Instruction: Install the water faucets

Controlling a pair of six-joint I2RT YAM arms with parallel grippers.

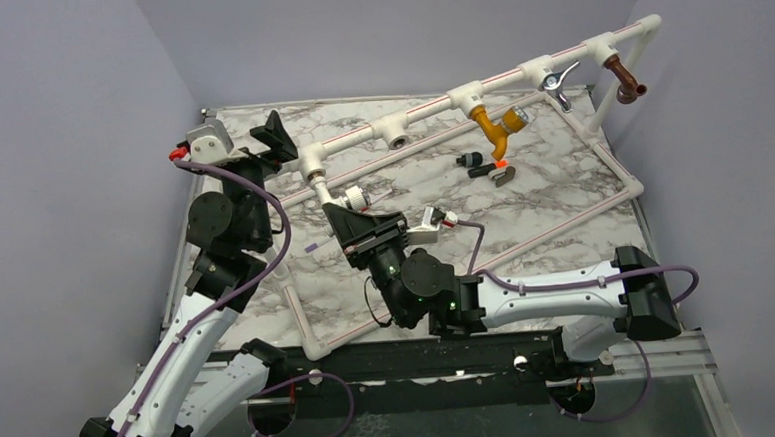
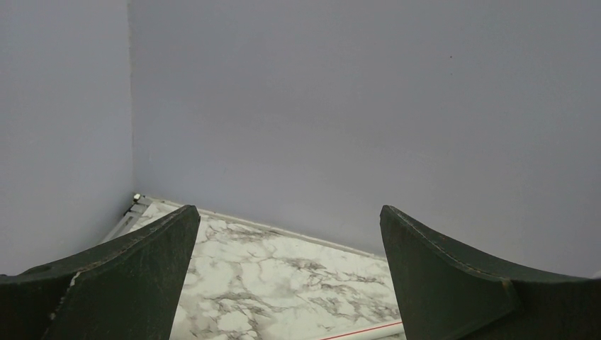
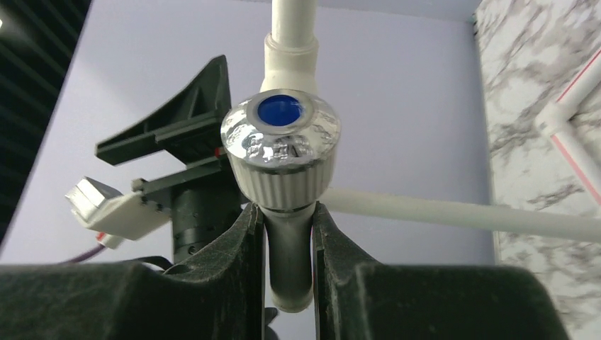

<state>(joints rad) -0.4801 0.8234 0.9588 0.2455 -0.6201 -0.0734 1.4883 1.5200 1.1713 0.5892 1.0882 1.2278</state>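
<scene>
The white faucet [image 3: 281, 149] sat at the leftmost tee of the pipe frame [image 1: 428, 111], above the table [image 1: 523, 211]. Its stem was pinched in the right gripper [image 3: 287, 212], which was clamped shut on it just below the silvery knob. The left gripper [image 2: 287, 227] hung wide open and empty, well apart, by the back left corner.

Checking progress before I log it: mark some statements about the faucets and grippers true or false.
1. The right gripper is shut on the white faucet. True.
2. The yellow faucet sits on the frame. True.
3. The left gripper holds a faucet. False: the left gripper is open and empty.
4. The black-and-orange faucet is mounted on the frame. False: the black-and-orange faucet lies on the table.
</scene>
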